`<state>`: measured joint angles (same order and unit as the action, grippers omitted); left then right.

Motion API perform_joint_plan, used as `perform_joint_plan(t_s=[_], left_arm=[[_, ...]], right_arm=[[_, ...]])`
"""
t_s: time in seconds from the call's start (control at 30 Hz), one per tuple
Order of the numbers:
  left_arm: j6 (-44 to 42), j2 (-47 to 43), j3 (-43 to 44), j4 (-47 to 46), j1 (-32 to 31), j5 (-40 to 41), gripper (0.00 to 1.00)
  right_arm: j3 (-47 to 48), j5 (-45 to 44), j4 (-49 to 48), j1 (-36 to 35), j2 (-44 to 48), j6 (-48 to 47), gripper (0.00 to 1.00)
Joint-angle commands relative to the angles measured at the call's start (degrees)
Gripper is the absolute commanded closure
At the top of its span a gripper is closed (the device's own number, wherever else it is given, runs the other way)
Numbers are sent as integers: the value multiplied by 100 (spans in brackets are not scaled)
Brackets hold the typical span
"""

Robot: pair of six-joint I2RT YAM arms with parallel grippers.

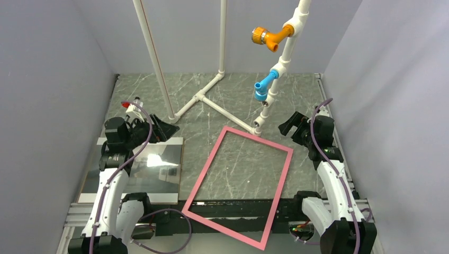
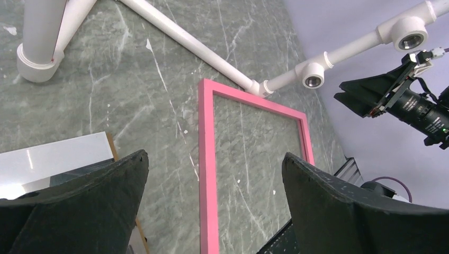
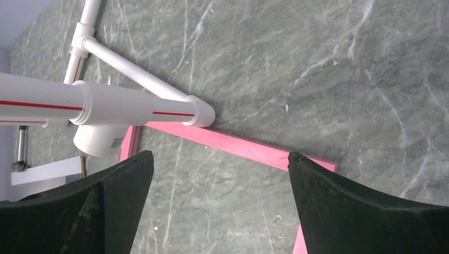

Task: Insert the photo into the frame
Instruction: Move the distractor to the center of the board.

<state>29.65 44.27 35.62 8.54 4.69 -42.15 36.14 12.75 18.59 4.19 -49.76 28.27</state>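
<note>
Quantities: frame (image 1: 205,169), one, 6 o'clock; photo (image 1: 159,164), one, 8 o'clock; pipe stand (image 1: 155,63), one, 12 o'clock; grippers, two: left gripper (image 2: 214,155), right gripper (image 3: 219,154).

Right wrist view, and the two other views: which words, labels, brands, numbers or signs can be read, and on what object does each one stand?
No text can be read in any view.
White pipe socket: a small grey printed mark, too blurred to read.
White pipe: only a red stripe, no letters.
Photo and frame: no writing visible.
</note>
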Motion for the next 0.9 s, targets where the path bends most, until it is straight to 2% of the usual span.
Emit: perform_joint_plan(t_s=[0.0,0.2,0.33,0.6,0.87], left_arm=[[-92,60,142,5,-24,-6,1],[-213,160,167,182,-126,90,1],[-357,398,289,511,-407,325,1],[-848,1147,915,1448,-1800,1593,1],[-1040,1709,1344,1882,-2792,2864,1]], right_arm=[[357,121,143,-5,25,-94,0],[586,62,454,-19,-63,-21,0],[668,114,558,-54,-90,-8,0],[681,266,775,-135,-70,-62,0],[586,431,787,-318,1,-66,0]])
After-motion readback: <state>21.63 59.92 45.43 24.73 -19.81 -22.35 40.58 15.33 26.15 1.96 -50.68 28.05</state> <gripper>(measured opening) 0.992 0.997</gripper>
